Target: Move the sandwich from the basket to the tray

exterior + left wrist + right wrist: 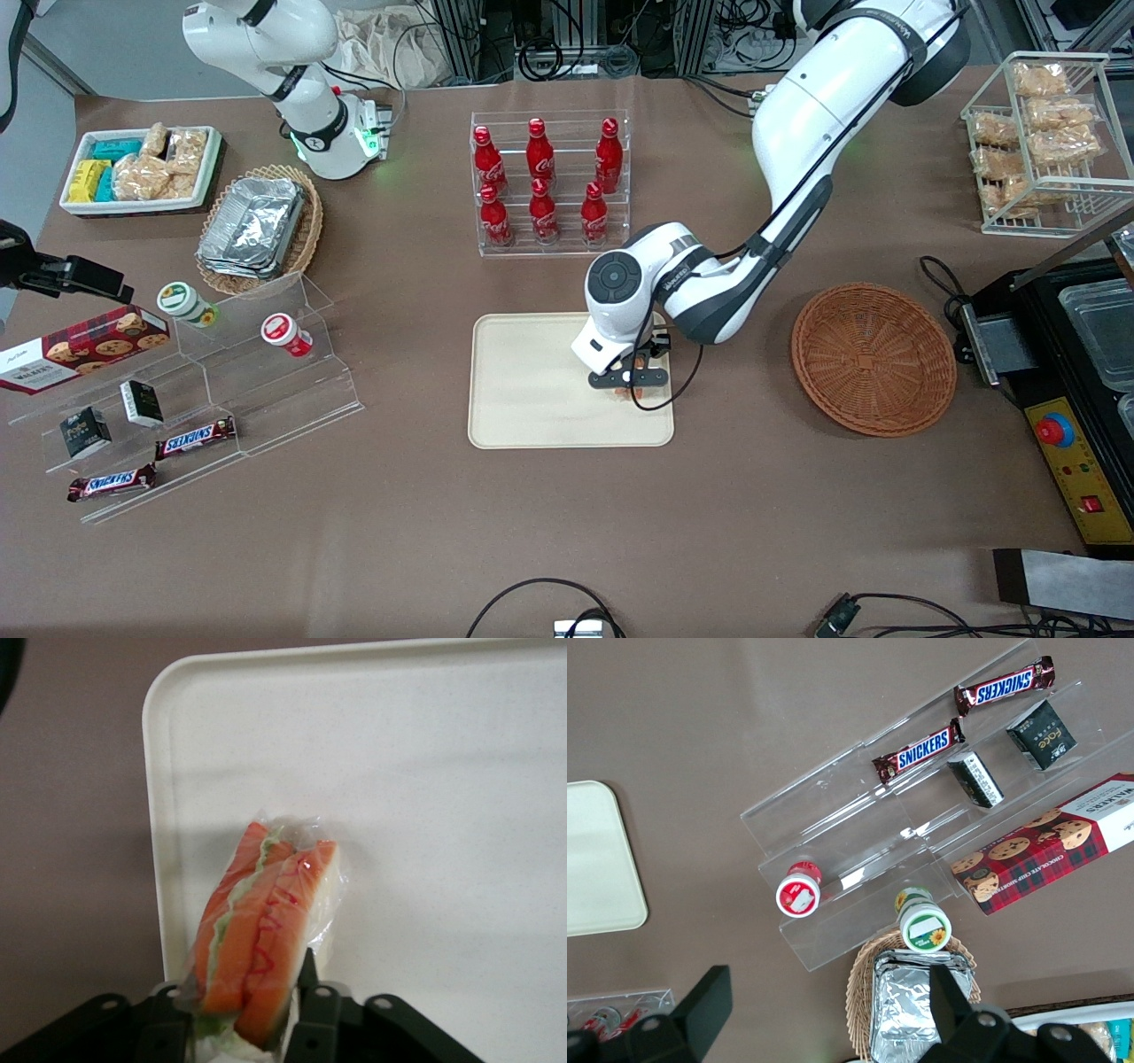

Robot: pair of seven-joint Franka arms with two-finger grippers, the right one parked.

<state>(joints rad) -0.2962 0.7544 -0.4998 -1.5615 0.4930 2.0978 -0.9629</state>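
The claw (629, 379) hangs low over the tray (532, 390), near the tray's edge that faces the basket (873, 358), and its fingers (312, 1020) are clamped on the sandwich (261, 935) — one pad on each flat side of the wrapped wedge. The wrist view shows the orange and green filling edge pointing away from the claw, just above the tray's cream surface; contact with the tray cannot be told. The basket sits on the bench (567, 523) well apart from the tray — toward the working arm's end.
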